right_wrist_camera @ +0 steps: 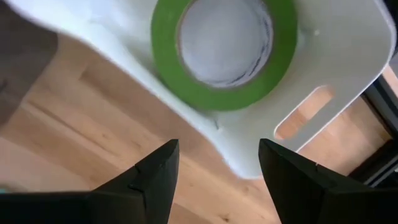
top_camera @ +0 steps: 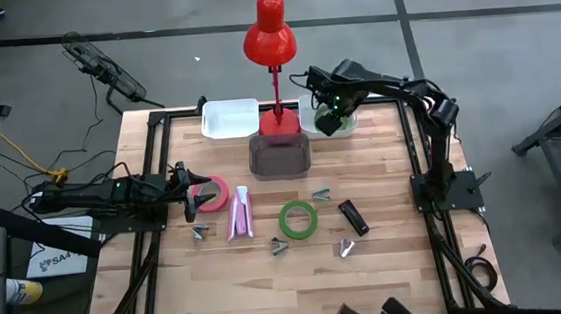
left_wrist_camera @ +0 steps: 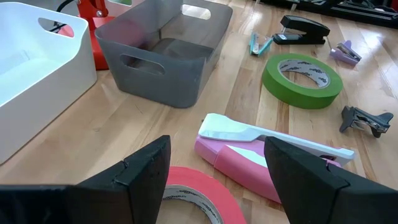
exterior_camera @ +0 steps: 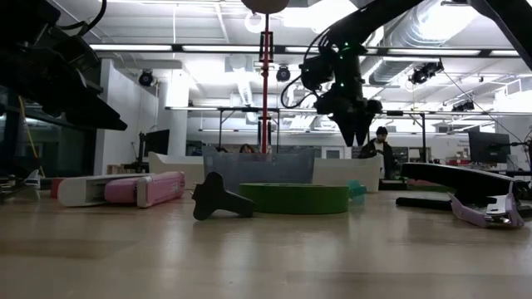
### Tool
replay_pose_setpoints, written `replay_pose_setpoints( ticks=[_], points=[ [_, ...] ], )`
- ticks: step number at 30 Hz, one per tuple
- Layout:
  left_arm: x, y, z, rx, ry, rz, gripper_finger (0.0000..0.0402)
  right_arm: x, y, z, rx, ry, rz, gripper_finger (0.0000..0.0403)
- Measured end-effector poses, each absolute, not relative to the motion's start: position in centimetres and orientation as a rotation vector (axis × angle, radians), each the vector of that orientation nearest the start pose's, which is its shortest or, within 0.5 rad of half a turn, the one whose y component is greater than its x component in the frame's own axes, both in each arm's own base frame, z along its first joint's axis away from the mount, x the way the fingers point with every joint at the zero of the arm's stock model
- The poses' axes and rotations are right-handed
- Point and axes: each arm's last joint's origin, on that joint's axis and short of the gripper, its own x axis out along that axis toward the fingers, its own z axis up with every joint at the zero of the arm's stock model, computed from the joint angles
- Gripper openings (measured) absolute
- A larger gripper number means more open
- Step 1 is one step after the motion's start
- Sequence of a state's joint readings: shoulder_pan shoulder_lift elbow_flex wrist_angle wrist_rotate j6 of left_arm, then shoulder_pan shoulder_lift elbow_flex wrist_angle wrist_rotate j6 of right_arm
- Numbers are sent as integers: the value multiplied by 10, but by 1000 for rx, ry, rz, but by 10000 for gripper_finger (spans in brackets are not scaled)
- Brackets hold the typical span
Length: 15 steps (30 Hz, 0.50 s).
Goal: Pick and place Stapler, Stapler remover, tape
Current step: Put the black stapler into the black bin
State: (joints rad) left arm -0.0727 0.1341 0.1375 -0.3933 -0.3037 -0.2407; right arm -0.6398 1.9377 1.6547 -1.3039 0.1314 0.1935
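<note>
Your left gripper (left_wrist_camera: 214, 180) stands open just over the flat pink ring of tape (top_camera: 209, 194) near the bench's left edge. Your right gripper (right_wrist_camera: 217, 174), open and empty, hovers above the white bin (right_wrist_camera: 348, 56) holding a green tape ring (right_wrist_camera: 217, 74) at the far edge.

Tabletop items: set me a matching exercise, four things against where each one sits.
1. pink tape
2. black stapler
3. grey bin
4. right gripper

A. above the white bin holding the binned green tape
B. beside the red lamp
C. at the left gripper
D. on the wood, right of the loose green tape

Pairs: 1-C, 2-D, 3-B, 4-A
</note>
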Motion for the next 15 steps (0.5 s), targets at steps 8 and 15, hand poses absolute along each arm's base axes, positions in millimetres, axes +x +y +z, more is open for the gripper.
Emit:
replay_pose_setpoints(
  ticks=[8,15],
  points=[
    [92,2,163,-164,354,273,257,305,-186,244,434,1607,-781,212],
    [92,2,163,-164,354,273,257,326,-145,244,335,1620,-730,212]
  ],
)
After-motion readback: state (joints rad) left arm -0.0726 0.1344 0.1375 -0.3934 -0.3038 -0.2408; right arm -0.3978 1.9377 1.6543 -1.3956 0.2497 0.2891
